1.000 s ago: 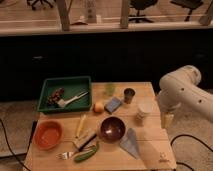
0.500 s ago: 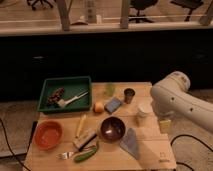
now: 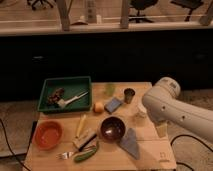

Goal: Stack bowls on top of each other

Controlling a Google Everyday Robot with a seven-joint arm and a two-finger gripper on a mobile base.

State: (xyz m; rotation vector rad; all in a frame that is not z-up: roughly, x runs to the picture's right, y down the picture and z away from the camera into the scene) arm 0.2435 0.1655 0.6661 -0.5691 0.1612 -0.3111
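Observation:
A glossy dark brown bowl [image 3: 113,128] stands upright near the middle front of the wooden table [image 3: 150,152]. The orange-red bowl [image 3: 48,134] sits apart from it at the front left corner. My white arm reaches in from the right. Its gripper [image 3: 161,130] hangs open and empty over the table's right edge, to the right of the brown bowl and well clear of it.
A green tray [image 3: 65,94] with utensils fills the back left. A small metal cup [image 3: 129,95], a blue block [image 3: 113,104], an orange fruit [image 3: 98,107], a yellow stick [image 3: 80,125], a fork [image 3: 65,155] and a grey-blue cloth [image 3: 130,142] lie around the bowls.
My arm has swung left and nearer to the camera, now covering more of the table's right side. The bowls have not moved.

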